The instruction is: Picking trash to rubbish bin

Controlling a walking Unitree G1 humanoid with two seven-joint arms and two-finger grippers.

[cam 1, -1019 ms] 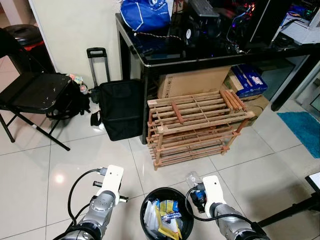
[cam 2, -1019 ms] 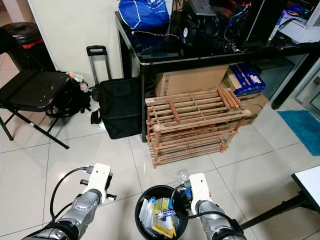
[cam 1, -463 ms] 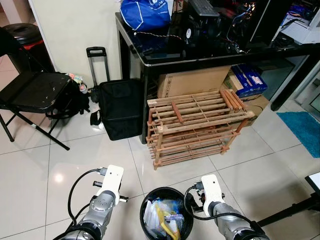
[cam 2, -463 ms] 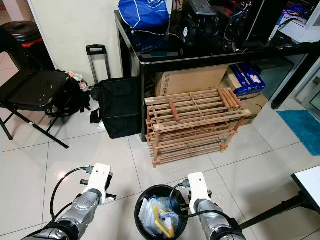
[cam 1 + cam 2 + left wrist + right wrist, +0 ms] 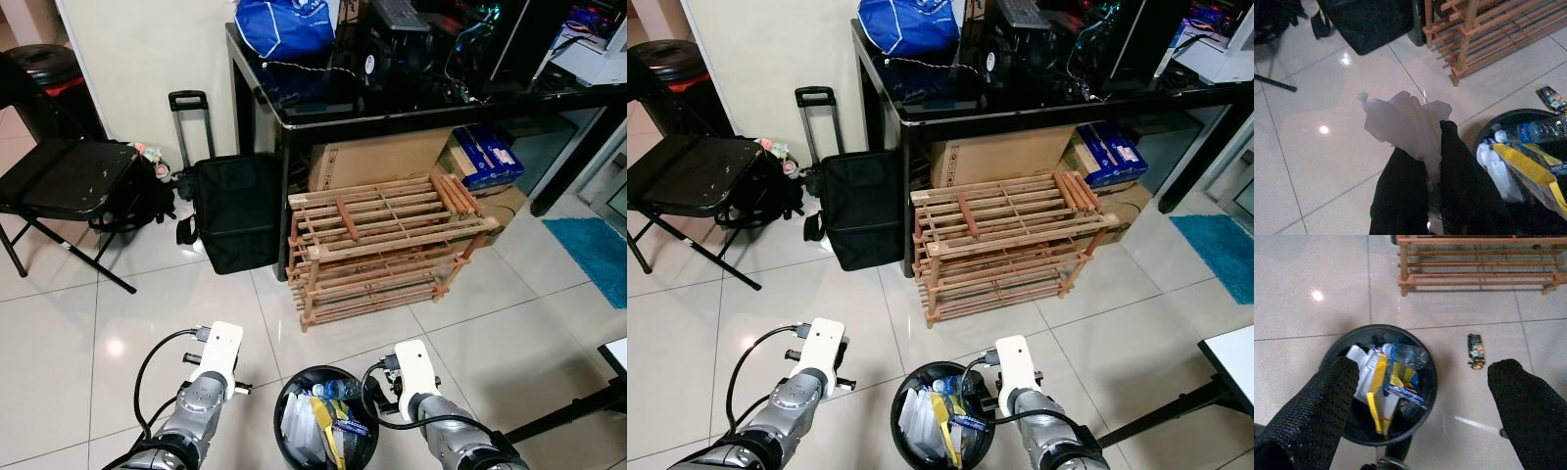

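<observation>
Left pincer [image 5: 1425, 161] is pinching a crumpled white tissue [image 5: 1403, 122] over the floor tiles, with the black rubbish bin [image 5: 290, 399] just off to its right. Bin's got a plastic bottle [image 5: 1403, 354], yellow wrappers [image 5: 1380, 382] and other trash in it. Right pincer [image 5: 1422, 396] hangs by the right edge of the bin, fingers spread wide apart, nothing between them. A small wrapper [image 5: 1476, 351] lies on the floor beside the bin, with the wooden rack [image 5: 382, 245] beyond.
</observation>
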